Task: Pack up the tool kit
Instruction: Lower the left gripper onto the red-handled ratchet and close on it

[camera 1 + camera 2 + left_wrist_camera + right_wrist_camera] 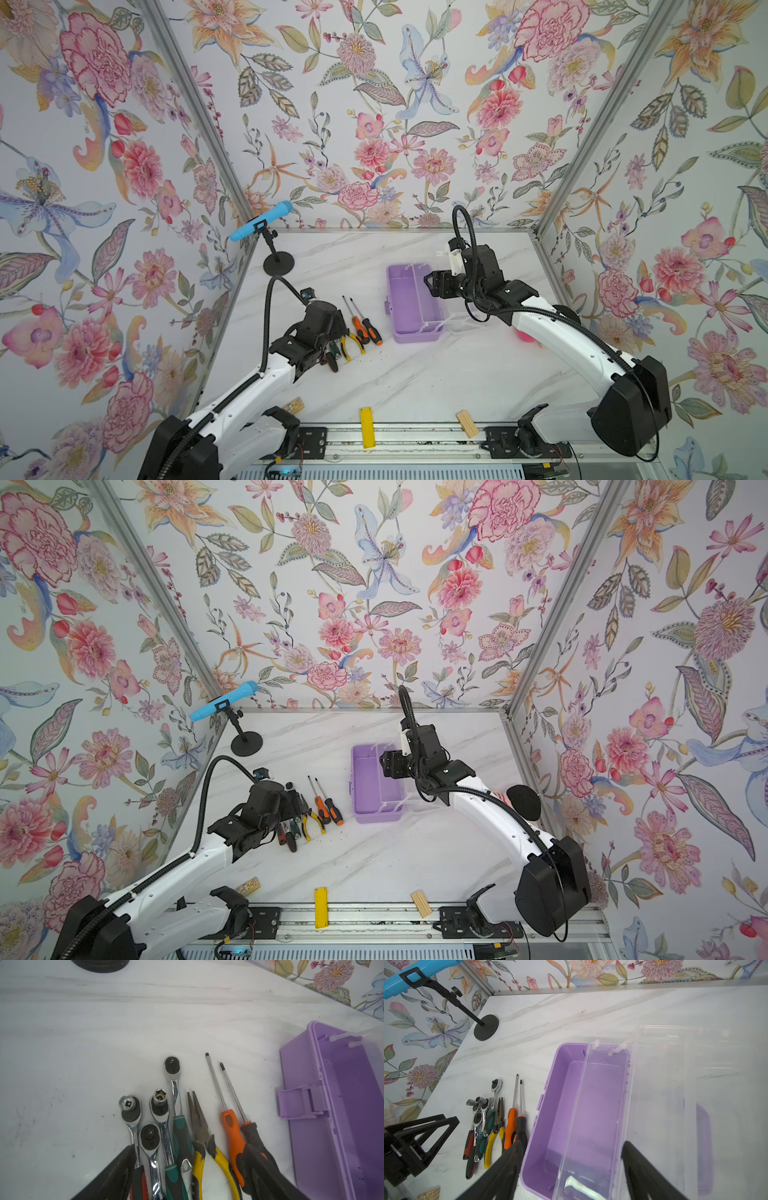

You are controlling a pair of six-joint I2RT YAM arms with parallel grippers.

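Observation:
The tool kit's lilac case (409, 307) (372, 787) (550, 1126) stands open mid-table, its clear lid (664, 1095) folded out to the right. Left of it lie an orange screwdriver (358, 324) (230, 1130), a black screwdriver (372, 330) (251, 1134), yellow-handled pliers (348, 345) (199, 1122) and several ratchets (172, 1076) with sockets. My left gripper (332, 332) (191, 1178) is open, its fingers straddling the row of tool handles. Open too, my right gripper (428, 282) (573, 1172) hovers over the case's near end, one finger to each side of the base.
A blue microphone (261, 226) on a black stand (278, 263) is at the back left corner. A flat yellow bar (366, 427) and a small wooden block (467, 424) lie by the front rail. Something pink (525, 334) shows behind the right arm.

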